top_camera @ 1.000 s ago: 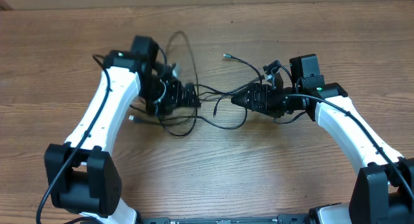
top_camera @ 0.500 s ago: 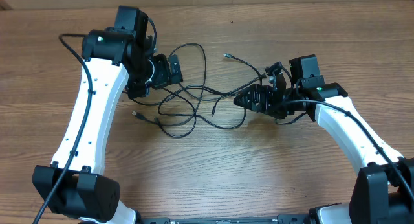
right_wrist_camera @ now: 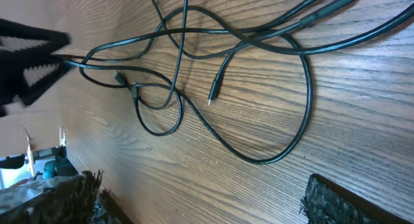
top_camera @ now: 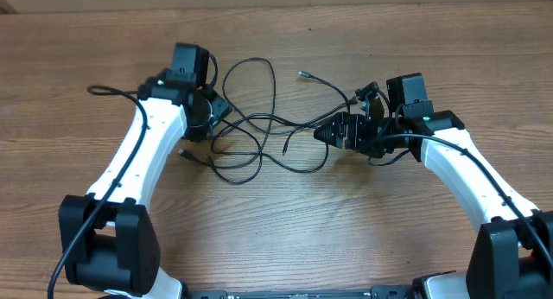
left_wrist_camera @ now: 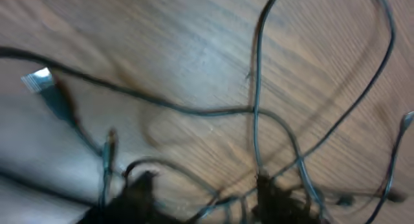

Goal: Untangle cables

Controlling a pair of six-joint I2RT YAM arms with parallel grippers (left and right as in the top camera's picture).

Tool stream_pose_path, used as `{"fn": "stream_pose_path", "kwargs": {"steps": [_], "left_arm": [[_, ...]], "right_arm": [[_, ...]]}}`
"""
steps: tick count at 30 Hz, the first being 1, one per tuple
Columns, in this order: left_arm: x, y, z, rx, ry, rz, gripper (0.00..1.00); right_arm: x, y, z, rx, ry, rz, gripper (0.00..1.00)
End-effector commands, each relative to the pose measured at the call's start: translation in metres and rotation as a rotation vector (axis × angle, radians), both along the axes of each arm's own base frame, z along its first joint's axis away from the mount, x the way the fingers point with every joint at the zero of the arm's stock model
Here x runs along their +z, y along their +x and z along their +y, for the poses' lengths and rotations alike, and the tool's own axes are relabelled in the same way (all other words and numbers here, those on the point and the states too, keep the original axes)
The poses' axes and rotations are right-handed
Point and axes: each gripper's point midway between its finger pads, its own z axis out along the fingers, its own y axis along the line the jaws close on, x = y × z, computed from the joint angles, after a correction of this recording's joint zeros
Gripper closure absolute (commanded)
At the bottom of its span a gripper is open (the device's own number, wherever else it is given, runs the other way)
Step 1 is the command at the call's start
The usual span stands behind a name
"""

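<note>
Overhead, cables (top_camera: 259, 119) lie tangled between left claw (top_camera: 218, 111) and right claw (top_camera: 321, 133).

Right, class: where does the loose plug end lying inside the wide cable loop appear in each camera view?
Overhead: the plug end lies near the picture's centre.
Right wrist: the plug end lies at centre, a little above the middle.
Left wrist: too blurred to pick it out.
Shared landmark: the wide cable loop curving round its right side in the overhead and right wrist views.
</note>
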Motion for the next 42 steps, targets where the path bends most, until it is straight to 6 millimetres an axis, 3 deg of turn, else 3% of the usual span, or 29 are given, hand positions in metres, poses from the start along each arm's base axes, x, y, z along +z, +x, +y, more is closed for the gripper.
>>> {"fn": "stream_pose_path", "kwargs": {"steps": [1, 5, 10, 17, 24, 29, 35, 38, 42], "left_arm": [[-0.012, 0.002, 0.001, 0.033, 0.007, -0.024, 0.96], [0.011, 0.026, -0.006, -0.035, -0.034, -0.137, 0.96], [0.099, 0.049, -0.037, -0.32, -0.12, -0.348, 0.96], [0.206, 0.015, -0.051, -0.55, -0.08, -0.482, 0.96], [0.299, -0.03, -0.057, -0.649, -0.094, -0.672, 0.96], [0.335, -0.055, -0.066, -0.711, -0.141, -0.775, 0.96], [0.344, -0.062, -0.066, -0.718, -0.139, -0.808, 0.96], [0.35, -0.063, -0.071, -0.744, -0.156, -0.832, 0.96], [0.363, -0.06, -0.075, -0.765, -0.166, -0.896, 0.96]], "right_arm": [[0.005, 0.001, 0.001, 0.008, -0.003, -0.027, 0.0], [0.005, 0.0, 0.002, 0.012, -0.003, -0.027, 0.0], [0.007, -0.005, 0.011, 0.039, 0.006, -0.029, 0.0], [0.023, -0.012, 0.038, 0.128, 0.116, -0.061, 0.0], [0.041, 0.006, 0.055, 0.066, 0.186, -0.092, 0.0], [0.076, 0.02, 0.077, 0.108, 0.313, -0.218, 0.0], [0.114, 0.023, 0.116, 0.164, 0.402, -0.392, 0.0], [0.114, 0.028, 0.133, 0.09, 0.359, -0.422, 0.0], [0.095, 0.023, 0.16, 0.022, 0.273, -0.422, 0.0]]}}
